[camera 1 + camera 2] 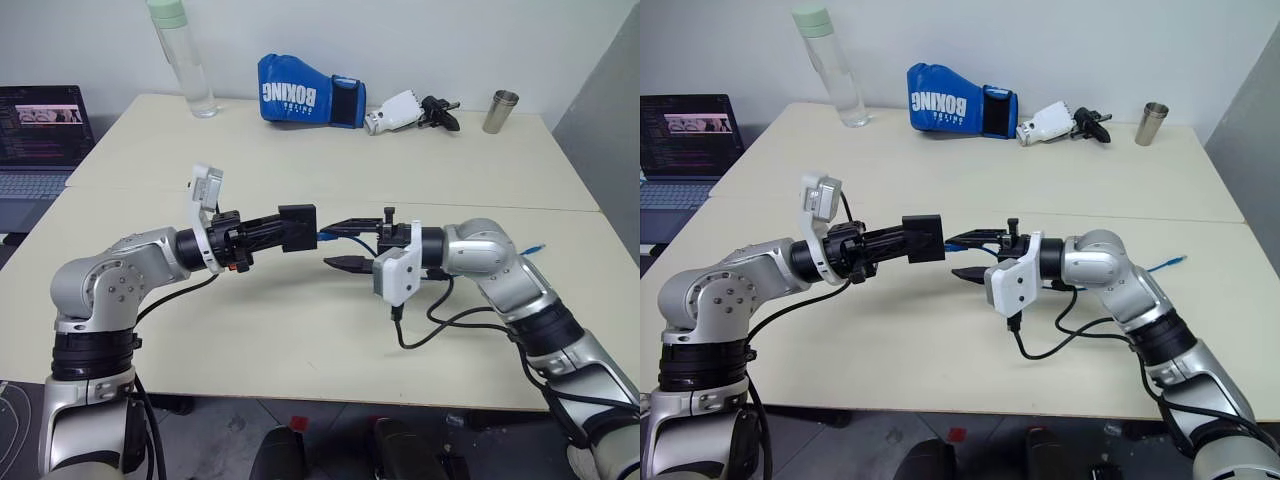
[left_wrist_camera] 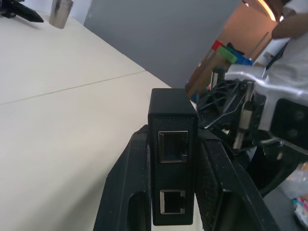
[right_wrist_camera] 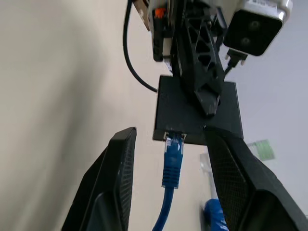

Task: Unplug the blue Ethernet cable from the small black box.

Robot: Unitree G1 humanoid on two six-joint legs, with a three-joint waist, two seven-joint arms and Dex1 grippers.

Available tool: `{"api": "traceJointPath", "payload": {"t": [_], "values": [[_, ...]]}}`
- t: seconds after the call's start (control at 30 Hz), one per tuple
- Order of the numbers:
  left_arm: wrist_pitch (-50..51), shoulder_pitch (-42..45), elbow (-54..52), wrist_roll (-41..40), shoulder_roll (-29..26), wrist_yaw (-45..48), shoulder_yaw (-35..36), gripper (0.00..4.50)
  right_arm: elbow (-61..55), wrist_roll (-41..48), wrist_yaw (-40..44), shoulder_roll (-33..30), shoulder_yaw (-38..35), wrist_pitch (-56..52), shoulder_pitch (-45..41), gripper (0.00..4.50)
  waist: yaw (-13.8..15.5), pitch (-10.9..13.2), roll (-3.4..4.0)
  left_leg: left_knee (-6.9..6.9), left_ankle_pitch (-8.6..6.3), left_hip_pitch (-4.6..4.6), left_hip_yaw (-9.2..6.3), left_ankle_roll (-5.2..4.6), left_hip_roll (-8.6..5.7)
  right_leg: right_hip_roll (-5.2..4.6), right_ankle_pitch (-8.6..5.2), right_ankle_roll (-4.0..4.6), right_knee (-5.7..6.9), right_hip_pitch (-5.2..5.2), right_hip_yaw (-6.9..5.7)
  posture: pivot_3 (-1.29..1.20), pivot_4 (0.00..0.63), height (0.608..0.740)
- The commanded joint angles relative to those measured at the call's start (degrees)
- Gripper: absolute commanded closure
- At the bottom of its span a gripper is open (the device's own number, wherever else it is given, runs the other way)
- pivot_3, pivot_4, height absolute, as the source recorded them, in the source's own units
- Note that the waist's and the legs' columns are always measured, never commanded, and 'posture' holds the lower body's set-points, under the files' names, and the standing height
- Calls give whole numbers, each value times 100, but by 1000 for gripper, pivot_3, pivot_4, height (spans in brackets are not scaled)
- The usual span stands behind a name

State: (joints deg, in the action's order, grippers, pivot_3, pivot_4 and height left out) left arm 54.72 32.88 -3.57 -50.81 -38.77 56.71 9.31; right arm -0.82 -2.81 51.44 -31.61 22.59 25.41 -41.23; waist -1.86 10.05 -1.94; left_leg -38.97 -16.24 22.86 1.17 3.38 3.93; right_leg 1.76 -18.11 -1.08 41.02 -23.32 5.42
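My left gripper (image 1: 288, 228) is shut on the small black box (image 1: 297, 227), holding it level above the table. The left wrist view shows the box (image 2: 172, 139) between both fingers, with two empty ports facing that camera. The blue Ethernet cable (image 3: 172, 159) meets the box's far edge (image 3: 197, 113), its plug seated in a port there. My right gripper (image 1: 330, 243) faces the box, open, with one finger on each side of the plug and neither touching it. The cable runs back under my right arm, and its other end (image 1: 1167, 264) lies on the table.
At the back of the cream table (image 1: 300, 330) lie a blue boxing glove (image 1: 305, 92), a clear water bottle (image 1: 185, 60), a white and black tool (image 1: 410, 112) and a metal cup (image 1: 500, 110). An open laptop (image 1: 40, 130) stands off the table's left side.
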Motion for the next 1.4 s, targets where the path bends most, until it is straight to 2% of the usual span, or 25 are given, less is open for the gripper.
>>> {"api": "traceJointPath", "payload": {"t": [0.03, 0.1, 0.17, 0.37, 0.5, 0.93, 1.4], "values": [[-348, 110, -351, 232, -205, 432, -260, 3699, -1123, 1651, 456, -305, -502, -2496, 176, 2236, 3, 0, 0, 0, 0, 0, -1, 0, 0, 0, 0, 0, 1, 0, 1, 0, 150, 740], [-545, 148, -504, 390, -279, 593, -420, 3699, -1563, 2622, 538, -535, -712, -4133, 178, 2236, 7, 1, 1, -2, 1, 1, -8, -1, 0, -1, 0, 0, 1, 2, -1, 0, 150, 740], [-724, 178, -616, 528, -336, 724, -547, 3699, -1778, 3160, 657, -741, -816, -5164, 98, 2236, 13, 1, 1, -2, 2, 1, -11, -2, 1, -11, 0, 1, 2, 4, -4, 0, 150, 740], [-904, 360, -761, 628, -337, 886, -656, 3699, -1870, 3754, 653, -817, -829, -6887, -241, 2236, -4, 2, 3, -1, -9, 2, -23, -31, -9, 4, -1, 2, 1, 5, -9, 0, 150, 740], [-1054, 388, -834, 791, -398, 994, -768, 3699, -1612, 4040, 468, -563, -894, -7747, -503, 2236, -5, 2, 2, -1, -9, 7, -25, -32, -12, 4, -1, 1, -5, 5, -10, 0, 150, 740], [-1179, 359, -811, 959, -400, 1131, -776, 3699, -944, 3966, 670, -133, -875, -7954, -947, 2236, -2, 2, 3, 1, -9, 10, -30, -32, -12, 4, -2, 1, -7, 3, -19, 0, 150, 740], [-1171, 323, -853, 970, -400, 1110, -760, 3699, -739, 3904, 787, -24, -877, -7905, -1048, 2236, -1, 3, 4, 1, -9, 11, -32, -32, -12, 4, -1, 1, -8, 2, -25, 0, 150, 740]]}}
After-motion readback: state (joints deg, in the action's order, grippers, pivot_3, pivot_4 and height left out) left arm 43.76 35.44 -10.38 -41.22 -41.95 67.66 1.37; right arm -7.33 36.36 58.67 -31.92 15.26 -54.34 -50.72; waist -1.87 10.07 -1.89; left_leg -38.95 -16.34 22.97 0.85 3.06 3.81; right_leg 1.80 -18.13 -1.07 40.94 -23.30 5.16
